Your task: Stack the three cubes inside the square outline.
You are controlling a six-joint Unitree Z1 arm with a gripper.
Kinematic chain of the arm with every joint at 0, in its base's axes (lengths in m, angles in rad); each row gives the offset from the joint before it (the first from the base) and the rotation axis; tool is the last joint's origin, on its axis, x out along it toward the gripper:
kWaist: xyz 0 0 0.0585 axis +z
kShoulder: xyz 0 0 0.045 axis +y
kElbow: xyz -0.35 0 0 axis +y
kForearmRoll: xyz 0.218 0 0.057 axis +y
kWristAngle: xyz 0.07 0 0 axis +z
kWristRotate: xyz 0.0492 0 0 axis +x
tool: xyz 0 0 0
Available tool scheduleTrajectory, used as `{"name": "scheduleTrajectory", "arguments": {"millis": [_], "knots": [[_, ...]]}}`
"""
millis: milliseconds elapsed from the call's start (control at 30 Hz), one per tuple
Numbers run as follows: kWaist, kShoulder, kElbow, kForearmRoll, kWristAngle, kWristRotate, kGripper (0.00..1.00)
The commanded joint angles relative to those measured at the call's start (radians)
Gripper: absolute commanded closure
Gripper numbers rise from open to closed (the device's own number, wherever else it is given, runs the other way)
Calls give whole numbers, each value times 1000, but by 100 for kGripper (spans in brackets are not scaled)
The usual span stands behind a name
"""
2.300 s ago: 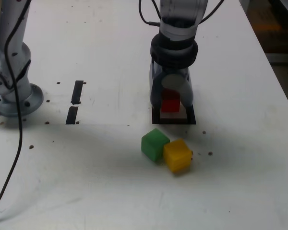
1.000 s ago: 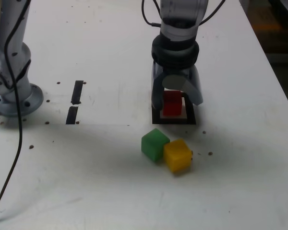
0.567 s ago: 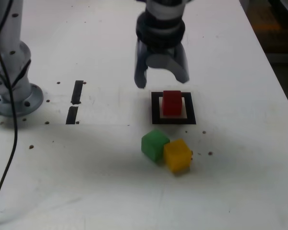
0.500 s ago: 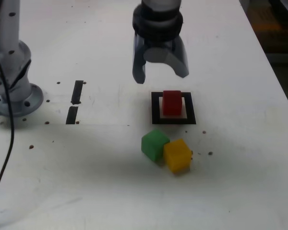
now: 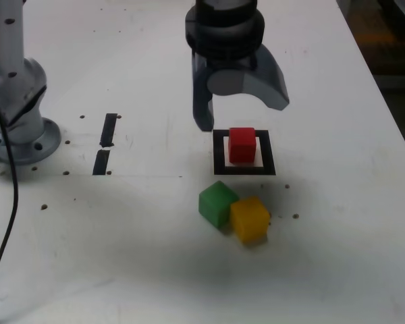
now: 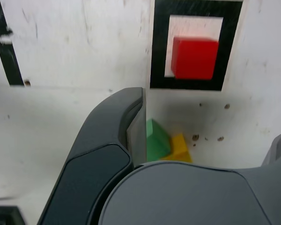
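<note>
One of three placed: showed red matte cube (image 5: pixel 242 146) inside black square outline (image 5: pixel 220 154), green (image 5: pixel 217 204) and yellow matte cubes (image 5: pixel 250 221) touching outside, grey gripper (image 5: pixel 241 116) spread wide, empty. Risked shoving one neighbour aside while grasping, through their contact.

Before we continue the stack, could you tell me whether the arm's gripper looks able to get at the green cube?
Probably yes: the gripper is open, though the yellow cube abuts it.
</note>
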Motion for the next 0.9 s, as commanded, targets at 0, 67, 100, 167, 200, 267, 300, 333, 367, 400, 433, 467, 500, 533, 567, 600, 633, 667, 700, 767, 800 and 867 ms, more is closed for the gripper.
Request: {"name": "scheduleTrajectory", "arguments": {"millis": [0,67,100,167,200,267,300,333,367,400,433,467,500,533,567,600,633,667,700,767,800,867], "knots": [[-25,-6,-12,3,-21,-40,0],[-44,0,-21,5,-43,-80,0],[-52,4,-27,7,-53,-99,0],[-66,16,-39,9,-74,-135,1],[-73,22,-46,11,-83,-152,1],[-86,35,-61,13,-101,-187,1],[-93,41,-68,14,-109,-205,1],[-100,47,-75,15,-118,-223,1],[-107,53,-82,16,-126,-241,1],[-114,60,-90,17,-135,-257,1],[-122,67,-101,21,-143,-274,1],[-129,76,-114,28,-149,-289,1],[-136,87,-130,37,-155,-303,1],[-142,99,-149,49,-161,-314,1],[-150,117,-177,66,-167,-326,1],[-155,131,-198,77,-172,-335,1],[-160,144,-216,87,-178,-344,1],[-163,158,-231,93,-186,-351,1],[-167,170,-242,96,-195,-359,1],[-174,189,-254,94,-215,-375,1],[-177,196,-257,91,-224,-383,1],[-181,209,-259,82,-241,-395,2]]}}
